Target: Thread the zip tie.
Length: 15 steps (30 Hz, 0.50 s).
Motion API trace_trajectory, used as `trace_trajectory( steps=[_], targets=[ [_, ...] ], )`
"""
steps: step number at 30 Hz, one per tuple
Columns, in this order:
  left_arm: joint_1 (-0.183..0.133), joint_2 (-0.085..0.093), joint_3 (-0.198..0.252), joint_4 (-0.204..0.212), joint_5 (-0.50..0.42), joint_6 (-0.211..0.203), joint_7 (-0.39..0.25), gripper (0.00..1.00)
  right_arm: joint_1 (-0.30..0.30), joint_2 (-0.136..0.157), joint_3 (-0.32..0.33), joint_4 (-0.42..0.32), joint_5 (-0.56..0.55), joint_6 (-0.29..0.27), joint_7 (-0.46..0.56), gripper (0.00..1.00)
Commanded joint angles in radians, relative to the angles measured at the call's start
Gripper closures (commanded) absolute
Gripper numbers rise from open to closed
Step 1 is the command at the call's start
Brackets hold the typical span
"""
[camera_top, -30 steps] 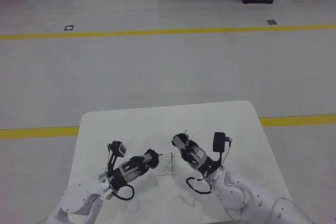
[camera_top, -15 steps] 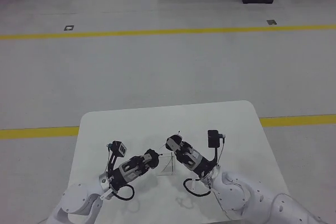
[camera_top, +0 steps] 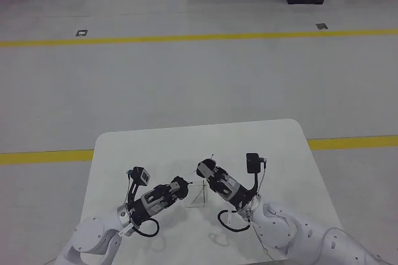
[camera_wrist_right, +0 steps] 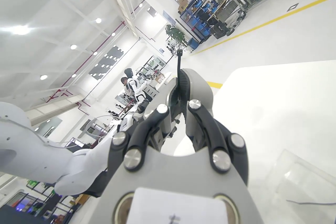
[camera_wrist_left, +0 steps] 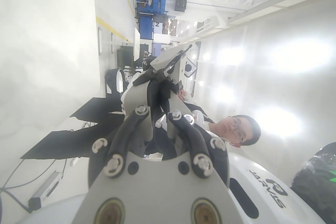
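Above the table (camera_top: 119, 152), the left gripper (camera_top: 181, 185) and right gripper (camera_top: 202, 169) sit with tips near each other, both pinching 1 zip tie (camera_wrist_right: 179, 70). A clear tray (camera_top: 198, 197) lies on the table between them.

The top view looks down from above the arms onto the counter (camera_top: 278, 142) and floor beyond. The left wrist camera sits close behind the left claw (camera_wrist_left: 157, 79), the right one behind the right claw (camera_wrist_right: 180, 83), each facing past it into the hall. All three share the counter.
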<state>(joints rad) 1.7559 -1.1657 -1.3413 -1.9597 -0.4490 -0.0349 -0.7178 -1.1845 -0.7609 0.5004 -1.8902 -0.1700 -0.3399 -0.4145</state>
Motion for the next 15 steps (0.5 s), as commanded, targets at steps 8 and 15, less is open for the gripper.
trace_trajectory(
  steps=[8,15],
  targets=[
    [0.0,0.0,0.0,0.0,0.0,0.0,0.0,1.0,-0.049,0.003,0.092,0.013,0.028,0.0,0.01,1.0],
    [0.0,0.0,0.0,0.0,0.0,0.0,0.0,1.0,-0.086,0.019,0.183,0.004,0.108,0.0,0.073,1.0]
  ],
)
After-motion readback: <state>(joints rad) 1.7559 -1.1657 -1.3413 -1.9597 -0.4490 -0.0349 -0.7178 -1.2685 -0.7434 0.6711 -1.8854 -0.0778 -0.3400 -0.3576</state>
